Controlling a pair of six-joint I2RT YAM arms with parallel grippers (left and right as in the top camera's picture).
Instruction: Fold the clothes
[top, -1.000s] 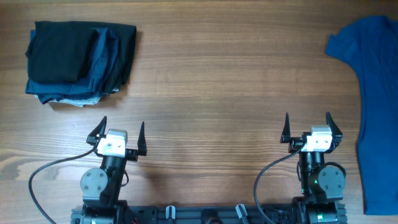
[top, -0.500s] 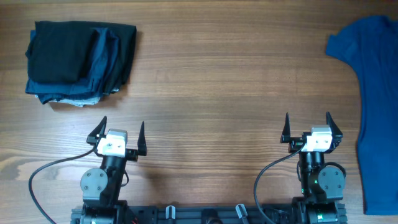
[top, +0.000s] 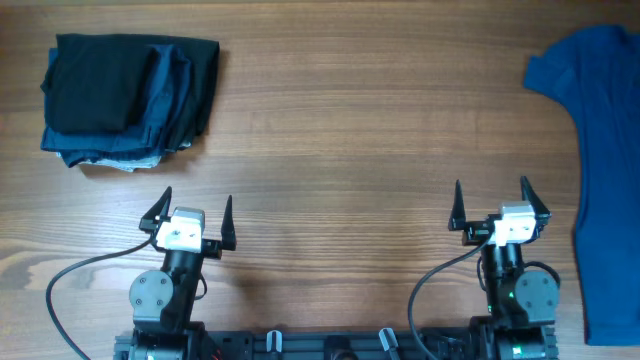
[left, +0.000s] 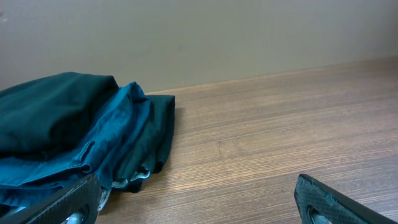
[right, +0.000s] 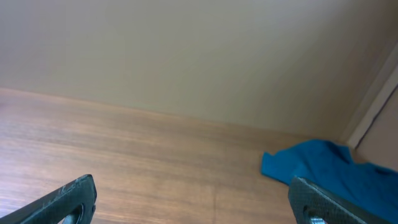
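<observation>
Wooden table (top: 350, 130). Dark folded garment stack (top: 125, 95) ahead and left of left gripper (top: 197, 205), fingers spread, holding nothing. Right gripper (top: 490, 190) likewise spread wide. Blue polo shirt (top: 605, 150) flat just right of right gripper, long axis running away from arms, sleeve (top: 548, 68) pointing left.

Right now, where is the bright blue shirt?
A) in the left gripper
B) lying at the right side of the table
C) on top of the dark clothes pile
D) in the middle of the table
B: the blue shirt lies on the table at its right edge, beside the open, empty right gripper, and nothing touches it.
</observation>
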